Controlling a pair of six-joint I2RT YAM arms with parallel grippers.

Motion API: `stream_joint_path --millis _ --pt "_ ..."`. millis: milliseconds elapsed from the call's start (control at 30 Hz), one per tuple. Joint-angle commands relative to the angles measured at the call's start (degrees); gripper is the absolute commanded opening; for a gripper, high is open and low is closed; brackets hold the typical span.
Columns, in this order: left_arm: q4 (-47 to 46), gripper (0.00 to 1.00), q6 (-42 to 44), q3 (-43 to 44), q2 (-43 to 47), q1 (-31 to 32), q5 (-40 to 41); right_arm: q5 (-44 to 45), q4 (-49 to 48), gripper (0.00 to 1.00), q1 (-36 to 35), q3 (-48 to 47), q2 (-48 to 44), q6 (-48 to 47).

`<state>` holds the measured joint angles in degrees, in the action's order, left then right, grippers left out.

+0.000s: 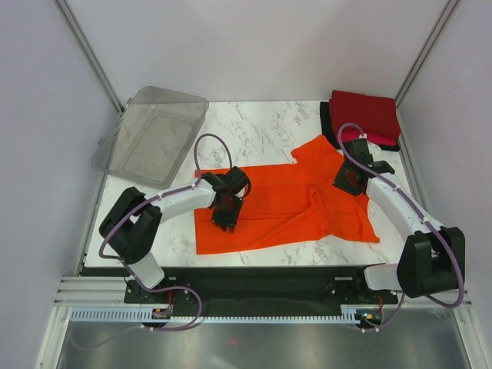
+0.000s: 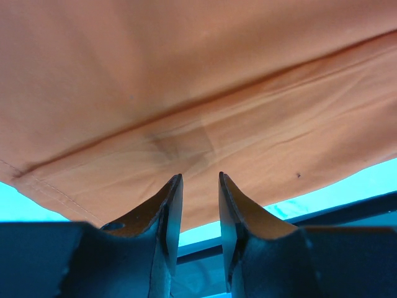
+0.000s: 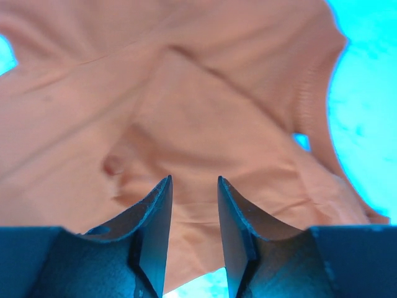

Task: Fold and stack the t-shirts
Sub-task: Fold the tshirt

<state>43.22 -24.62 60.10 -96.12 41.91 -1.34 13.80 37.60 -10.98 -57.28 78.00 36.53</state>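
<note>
The bright orange t-shirt (image 1: pixel 284 204) lies spread and partly folded on the marble table (image 1: pixel 261 127), its cloth bunched at the right. My left gripper (image 1: pixel 228 206) hovers over its left part, open and holding nothing. In the left wrist view that left gripper (image 2: pixel 200 177) points at the orange t-shirt (image 2: pixel 198 93), just short of a crease near the hem. My right gripper (image 1: pixel 350 179) is over the shirt's upper right, also open. The right wrist view shows this right gripper (image 3: pixel 193 180) above the wrinkled orange t-shirt (image 3: pixel 186 112). Folded t-shirts are stacked at the back right: dark red (image 1: pixel 365 114) on top, pinkish-red (image 1: pixel 382 140) and black (image 1: pixel 326 123) edges below.
A clear plastic bin (image 1: pixel 150 137) sits tilted at the table's back left corner. Grey walls close in both sides. The arms' bases and a black rail (image 1: pixel 261 280) run along the near edge.
</note>
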Motion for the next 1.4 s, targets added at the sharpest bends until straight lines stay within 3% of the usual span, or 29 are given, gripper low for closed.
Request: stream_joint_path --millis 0,400,500,733,833,1067,1200,1367 --pt "-1.29 0.37 -3.15 -1.20 2.60 0.80 1.17 3.86 2.91 0.42 4.37 4.44 -2.84 2.58" --pt "-0.25 0.36 -7.80 -8.06 -1.89 0.80 5.83 5.27 -5.51 0.42 15.10 17.18 -2.15 0.21" --pt "0.02 0.38 -9.21 -10.52 0.04 1.24 7.14 3.44 -5.88 0.43 19.58 17.81 0.04 -2.34" --pt "3.36 0.39 -10.36 -10.79 -0.04 2.03 10.84 5.97 -5.53 0.45 20.65 17.11 -0.04 -1.38" --pt "7.21 0.39 -10.00 -5.37 2.94 4.13 6.18 6.06 -4.21 0.45 21.00 15.27 1.02 -2.60" --pt "13.64 0.48 -5.45 10.82 9.37 4.94 10.40 -0.59 -0.69 0.46 21.00 8.94 -3.55 -4.80" --pt "9.96 0.50 -1.31 12.33 10.24 4.15 6.63 -7.72 -2.17 0.48 17.77 5.34 -3.11 -7.35" --pt "-0.92 0.50 2.38 6.62 12.44 -1.56 -8.92 -8.62 -4.91 0.45 9.77 3.32 -2.60 -9.38"
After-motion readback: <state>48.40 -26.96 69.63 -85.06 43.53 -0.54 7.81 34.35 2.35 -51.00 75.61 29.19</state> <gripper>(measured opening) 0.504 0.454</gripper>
